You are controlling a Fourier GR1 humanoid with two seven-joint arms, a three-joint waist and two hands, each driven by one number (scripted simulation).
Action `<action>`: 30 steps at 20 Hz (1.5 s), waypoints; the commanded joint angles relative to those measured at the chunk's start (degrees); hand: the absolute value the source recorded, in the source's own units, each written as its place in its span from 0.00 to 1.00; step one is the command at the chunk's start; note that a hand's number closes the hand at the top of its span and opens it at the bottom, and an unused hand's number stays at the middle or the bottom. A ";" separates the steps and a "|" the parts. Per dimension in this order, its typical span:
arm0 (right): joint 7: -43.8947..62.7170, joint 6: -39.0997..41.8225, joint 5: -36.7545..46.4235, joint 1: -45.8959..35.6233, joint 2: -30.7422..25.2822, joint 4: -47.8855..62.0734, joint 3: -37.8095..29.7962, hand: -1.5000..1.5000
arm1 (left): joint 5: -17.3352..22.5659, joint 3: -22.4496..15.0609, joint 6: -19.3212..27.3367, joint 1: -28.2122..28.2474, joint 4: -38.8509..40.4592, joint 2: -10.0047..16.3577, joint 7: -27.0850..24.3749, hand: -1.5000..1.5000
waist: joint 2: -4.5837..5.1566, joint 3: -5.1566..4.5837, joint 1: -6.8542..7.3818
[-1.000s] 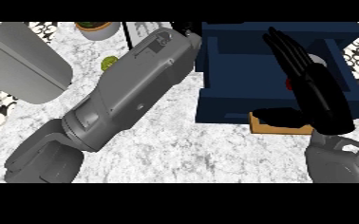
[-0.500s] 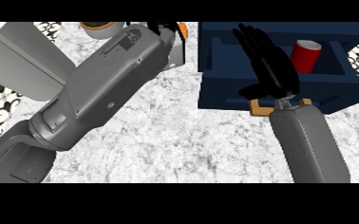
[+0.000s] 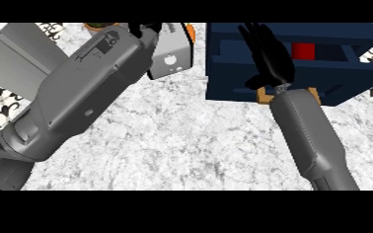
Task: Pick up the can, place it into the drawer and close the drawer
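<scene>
can (image 3: 304, 49) seen inside drawer (image 3: 233, 84).
right hand (image 3: 268, 59) held flat, grasping nothing; rigid drawer judged best pushed at its front edge.

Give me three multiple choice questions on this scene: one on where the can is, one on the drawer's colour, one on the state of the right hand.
1. Where is the can? A: on the counter. B: inside the drawer. C: on a plate.
2. What colour is the drawer? A: navy blue. B: white. C: green.
3. How is the right hand? A: curled round the can. B: closed in a fist. C: open, fingers straight.
Answers: B, the red can sits between the drawer's walls; A, its front and walls are dark blue; C, its straight fingers lie over the drawer.
</scene>
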 commanded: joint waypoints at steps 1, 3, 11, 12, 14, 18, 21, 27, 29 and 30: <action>0.46 -9.04 2.08 -1.44 1.92 10.97 -1.57 0.00 | -0.59 -0.12 -1.01 0.20 -3.18 3.22 3.87 0.00 | 0.93 0.75 0.35; -1.16 -8.76 0.81 -4.54 -0.28 13.84 -3.61 0.00 | -1.63 -0.40 -0.58 3.72 -4.85 3.69 2.64 0.00 | 0.92 0.74 0.24; -0.80 -16.94 2.29 -13.67 -1.02 26.25 -7.00 0.00 | -3.00 0.44 1.03 5.90 -9.73 3.85 3.15 0.00 | 1.34 0.75 1.53; -2.00 -19.12 1.99 -13.63 -1.09 27.53 -7.51 0.00 | -2.62 1.80 -0.95 3.80 -7.50 5.59 4.50 0.00 | 1.66 0.78 1.11; -1.33 -20.31 2.13 -15.37 -1.74 29.52 -8.37 0.00 | -2.82 1.62 0.45 3.82 -11.20 7.70 7.16 0.00 | 1.30 0.78 1.76; 0.08 -23.22 2.75 -19.58 -2.23 33.42 -9.53 0.00 | -4.36 0.23 0.41 5.91 -12.11 5.86 5.35 0.00 | 2.18 0.81 2.55; -2.25 -22.20 2.05 -21.91 -5.98 35.60 -10.70 0.00 | -4.10 1.41 0.13 6.41 -13.95 8.59 7.22 0.00 | 2.10 0.80 2.84; 2.74 -22.67 3.73 -27.18 -4.68 38.55 -10.53 0.00 | -5.25 0.70 1.11 5.97 -16.28 8.01 8.56 0.00 | 2.33 0.78 3.45; 3.11 -22.14 4.19 -28.65 -5.73 39.06 -10.41 0.00 | -5.17 1.44 0.31 7.19 -15.68 8.59 8.00 0.00 | 2.60 0.76 3.50; 2.13 -20.20 3.11 -29.73 -7.29 39.39 -11.41 0.00 | -4.80 1.30 -0.58 6.38 -16.78 9.01 9.15 0.00 | 2.66 0.79 3.94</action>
